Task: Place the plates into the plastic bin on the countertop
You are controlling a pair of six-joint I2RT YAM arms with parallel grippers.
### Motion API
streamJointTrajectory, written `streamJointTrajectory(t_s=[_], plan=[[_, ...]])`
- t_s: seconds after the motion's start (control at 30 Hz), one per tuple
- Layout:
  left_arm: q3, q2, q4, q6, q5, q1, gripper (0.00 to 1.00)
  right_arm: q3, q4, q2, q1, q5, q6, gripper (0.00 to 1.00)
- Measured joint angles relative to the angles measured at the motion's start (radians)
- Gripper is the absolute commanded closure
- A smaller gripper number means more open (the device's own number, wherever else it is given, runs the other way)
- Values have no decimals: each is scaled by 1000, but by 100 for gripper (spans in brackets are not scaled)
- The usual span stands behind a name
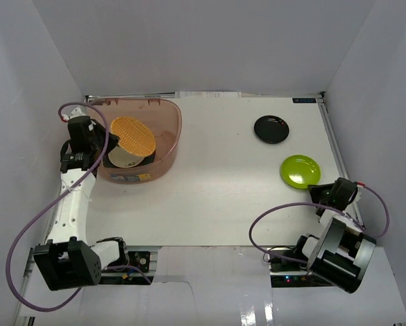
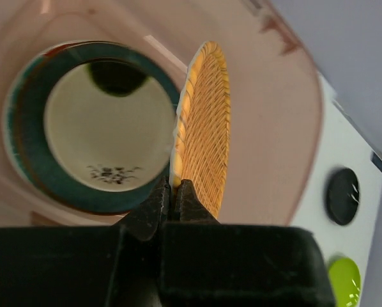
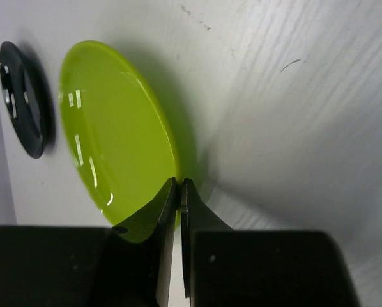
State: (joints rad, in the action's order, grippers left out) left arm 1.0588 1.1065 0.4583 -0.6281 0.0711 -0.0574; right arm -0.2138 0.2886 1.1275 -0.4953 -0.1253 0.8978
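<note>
The plastic bin stands at the far left of the countertop. Over it my left gripper is shut on the edge of the orange woven plate, which stands on edge in the left wrist view with the gripper pinching its rim. Below it in the bin lies a teal-rimmed plate with a cream centre. At the right, my right gripper is shut on the near rim of the lime green plate. A black plate lies beyond it.
White walls close in the countertop at the back and on both sides. The black plate lies just past the lime one. Both arms' cables loop over the near edge of the countertop, the right one arching over its surface.
</note>
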Motion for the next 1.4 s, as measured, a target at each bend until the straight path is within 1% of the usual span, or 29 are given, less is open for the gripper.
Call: streamJointTrajectory(t_s=[0.1,0.2,0.27,0.3,0.37,0.4,0.43,0.5,0.53,0.57,0.63,0.67,0.7,0.8,0.97,1.1,1.2,1.3,1.37,1.4], plan=[[-8,51,30,1,-11,-92,100,0,-16,-68,4,-30,12,92],[-40,58,22,-2,-8,-140,100,-31,-65,-192,30,-47,16,92],[-66,65,20,-8,-3,-161,100,-89,-78,-234,58,-66,18,92],[-74,76,21,-8,-2,-166,100,-123,-67,-237,83,-82,21,92],[-82,108,19,-8,10,-168,96,-182,-30,-226,159,-118,19,92],[-82,129,18,-8,18,-169,93,-227,-26,-211,230,-119,2,92],[-82,146,11,-9,27,-169,86,-271,-29,-193,301,-122,-11,92],[-82,180,3,-7,42,-169,78,-391,-49,-138,488,-113,-58,92],[-82,195,3,-3,45,-169,73,-453,-45,-103,584,-117,-85,92],[-83,209,3,3,45,-168,55,-511,-44,-71,670,-128,-106,92],[-84,220,3,16,41,-168,39,-630,-45,9,824,-132,-157,92],[-84,222,-5,21,37,-168,22,-689,-45,54,893,-135,-183,92],[-84,223,-27,26,34,-169,15,-750,-52,105,956,-132,-206,92],[-84,223,-56,38,29,-164,6,-923,-76,273,1089,-128,-264,92],[-84,196,-71,24,31,-172,4,-1208,-147,579,1222,-124,-311,92],[-84,79,-78,-6,52,-179,4,-1476,-252,824,1282,-109,-332,92],[-66,-29,-103,-19,92,-183,4,-1638,-312,969,1314,-90,-333,92],[-47,-101,-151,-32,165,-173,4,-1772,-356,1093,1340,-79,-322,91],[-48,-129,-176,-38,231,-152,4,-1830,-368,1157,1352,-75,-303,68],[-49,-134,-185,-38,265,-135,4,-1853,-375,1183,1359,-73,-293,53]])
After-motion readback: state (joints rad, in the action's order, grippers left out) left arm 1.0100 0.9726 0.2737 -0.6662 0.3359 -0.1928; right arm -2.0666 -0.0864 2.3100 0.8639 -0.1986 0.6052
